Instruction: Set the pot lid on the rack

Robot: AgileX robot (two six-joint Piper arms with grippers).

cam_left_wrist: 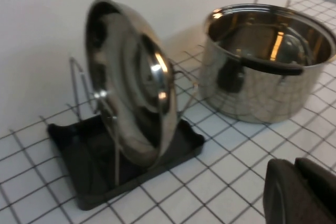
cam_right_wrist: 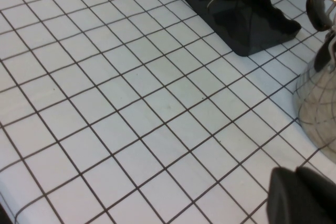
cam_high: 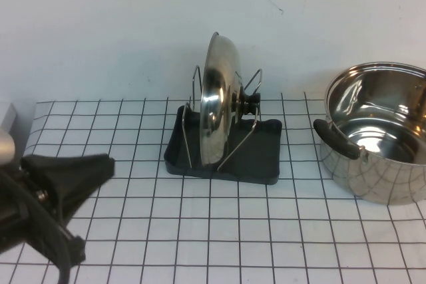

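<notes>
The shiny steel pot lid [cam_high: 216, 104] stands on edge in the dark grey rack [cam_high: 259, 157], held between its two wire loops, with its black knob [cam_high: 247, 103] facing right. The lid [cam_left_wrist: 131, 82] and rack [cam_left_wrist: 79, 156] also show in the left wrist view. My left gripper [cam_high: 106, 164] is shut and empty, high above the table's left, well clear of the rack; it also shows in the left wrist view [cam_left_wrist: 292, 165]. My right gripper [cam_right_wrist: 295, 174] is shut and empty above the tiles, out of the high view. An end of the rack [cam_right_wrist: 247, 19] shows in the right wrist view.
A deep steel pot [cam_high: 379, 138] with black side handles stands open to the right of the rack; it also shows in the left wrist view [cam_left_wrist: 262, 72] and the right wrist view [cam_right_wrist: 320, 93]. A white wall runs behind the tiled table [cam_high: 200, 231].
</notes>
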